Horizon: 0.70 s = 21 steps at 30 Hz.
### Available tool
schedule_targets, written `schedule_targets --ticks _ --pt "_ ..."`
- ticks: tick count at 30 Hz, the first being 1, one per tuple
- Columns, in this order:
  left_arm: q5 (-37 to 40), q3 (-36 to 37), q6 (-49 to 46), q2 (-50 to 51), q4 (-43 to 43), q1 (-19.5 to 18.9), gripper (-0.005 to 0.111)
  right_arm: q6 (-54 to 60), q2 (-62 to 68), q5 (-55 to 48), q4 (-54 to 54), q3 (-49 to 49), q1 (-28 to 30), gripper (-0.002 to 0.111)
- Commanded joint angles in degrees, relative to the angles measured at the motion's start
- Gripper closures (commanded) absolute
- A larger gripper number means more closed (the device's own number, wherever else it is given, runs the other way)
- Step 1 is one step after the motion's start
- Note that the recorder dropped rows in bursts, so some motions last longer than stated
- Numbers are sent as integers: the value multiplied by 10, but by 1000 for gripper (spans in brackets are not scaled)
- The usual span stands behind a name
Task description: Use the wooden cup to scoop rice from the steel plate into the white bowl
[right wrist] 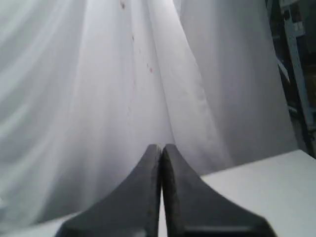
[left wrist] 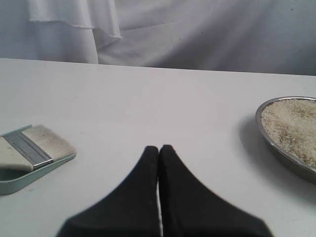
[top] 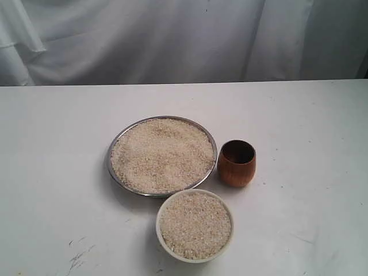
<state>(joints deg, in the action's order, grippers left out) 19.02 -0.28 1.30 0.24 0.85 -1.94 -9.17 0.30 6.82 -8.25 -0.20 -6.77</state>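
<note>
The steel plate (top: 115, 172) lies mid-table, heaped with rice (top: 162, 154). Just in front of it the white bowl (top: 163, 238) is also full of rice (top: 194, 224). The wooden cup (top: 236, 167) stands upright to the right of the plate, its dark inside showing no rice. Neither arm shows in the exterior view. My left gripper (left wrist: 159, 148) is shut with nothing in it, well above bare table, with the plate's edge (left wrist: 276, 148) off to one side. My right gripper (right wrist: 162, 146) is shut and holds nothing, pointing at the white curtain; none of the task's things show in its view.
A flat paintbrush (left wrist: 34, 148) rests in a pale green tray (left wrist: 19, 180) near the left gripper. A white curtain (top: 172, 34) hangs behind the table. Dark scuff marks (top: 77, 256) lie on the tabletop at the front left.
</note>
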Motion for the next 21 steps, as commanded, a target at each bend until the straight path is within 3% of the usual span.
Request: schedule_targets --ticks 1,5,8,10,14,17,19,21 --pt "-8 3 1 -2 1 -1 107 -74 -3 90 -97 2 4 108" --pt "-8 3 1 -2 1 -1 107 -208 -3 69 -116 2 4 108" --pt "-8 3 1 -2 1 -1 107 -227 -3 77 -97 2 4 108" --pt "-8 3 1 -2 1 -1 107 -204 10 109 -72 -14 4 108" --pt "-8 3 1 -2 1 -1 107 -41 184 110 -49 -161 4 108" --pt "-8 3 1 -2 1 -1 107 -78 370 82 165 -279 -6 108" --pt "-8 3 1 -2 1 -1 107 -161 438 118 327 -287 -35 108" --pt "-8 3 1 -2 1 -1 107 -199 492 187 378 -257 -63 108"
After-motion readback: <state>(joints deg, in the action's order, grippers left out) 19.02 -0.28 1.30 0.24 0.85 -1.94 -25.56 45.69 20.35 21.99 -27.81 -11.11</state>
